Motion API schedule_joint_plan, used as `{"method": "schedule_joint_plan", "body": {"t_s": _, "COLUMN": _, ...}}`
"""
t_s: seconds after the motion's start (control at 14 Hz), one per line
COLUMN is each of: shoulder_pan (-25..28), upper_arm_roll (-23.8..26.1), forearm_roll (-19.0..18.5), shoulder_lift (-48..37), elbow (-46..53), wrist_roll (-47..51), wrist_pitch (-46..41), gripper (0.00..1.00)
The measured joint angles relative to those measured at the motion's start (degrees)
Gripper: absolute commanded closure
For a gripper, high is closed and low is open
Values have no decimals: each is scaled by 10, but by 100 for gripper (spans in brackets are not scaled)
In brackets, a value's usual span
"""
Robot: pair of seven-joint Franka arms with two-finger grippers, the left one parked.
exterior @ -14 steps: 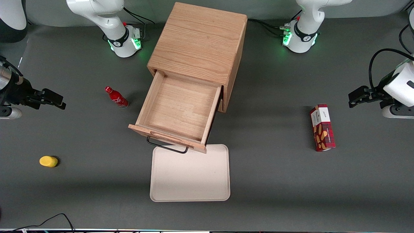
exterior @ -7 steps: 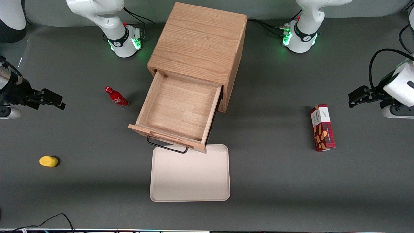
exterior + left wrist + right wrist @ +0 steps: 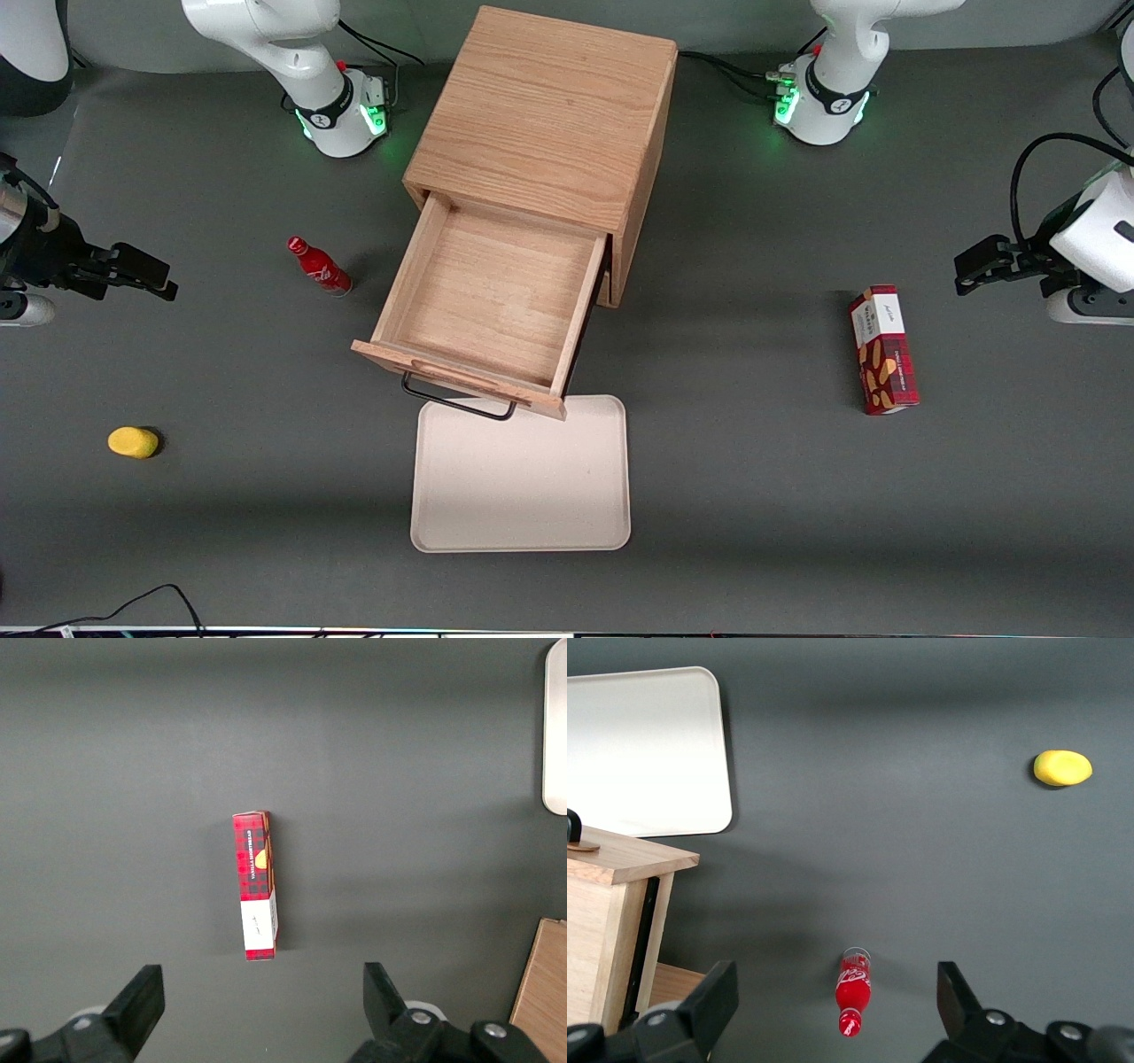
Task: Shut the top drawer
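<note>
The top drawer (image 3: 492,297) stands pulled far out of the light oak cabinet (image 3: 540,115), an empty shallow wooden box. Its front carries a black wire handle (image 3: 456,400) that overhangs the tray's edge. My gripper (image 3: 164,279) hovers toward the working arm's end of the table, well apart from the drawer, with the red bottle between them. In the right wrist view the gripper (image 3: 837,1010) is open with nothing held. The corner of the drawer front (image 3: 620,859) shows there beside the tray.
A beige tray (image 3: 523,478) lies in front of the drawer. A red bottle (image 3: 319,266) stands beside the drawer on the working arm's side. A yellow lump (image 3: 133,441) lies nearer the front camera. A red box (image 3: 882,348) lies toward the parked arm's end.
My gripper has drifted very slightly away from the cabinet. The drawer and the other objects have not moved.
</note>
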Motion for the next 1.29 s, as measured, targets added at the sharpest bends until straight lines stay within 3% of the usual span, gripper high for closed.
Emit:
{"method": "schedule_joint_plan", "body": {"t_s": 0.5, "shoulder_pan": 9, "upper_arm_roll": 4, "forearm_roll": -1, "shoulder_lift": 39, "elbow": 65, "wrist_roll": 0, "wrist_pitch": 8, "gripper": 0}}
{"method": "schedule_joint_plan", "body": {"t_s": 1.0, "shoulder_pan": 75, "upper_arm_roll": 7, "forearm_roll": 0, "shoulder_lift": 132, "elbow": 165, "wrist_roll": 15, "wrist_pitch": 16, "gripper": 0}}
{"method": "schedule_joint_plan", "body": {"t_s": 1.29, "shoulder_pan": 101, "upper_arm_roll": 8, "forearm_roll": 0, "shoulder_lift": 167, "elbow": 184, "wrist_roll": 21, "wrist_pitch": 74, "gripper": 0}}
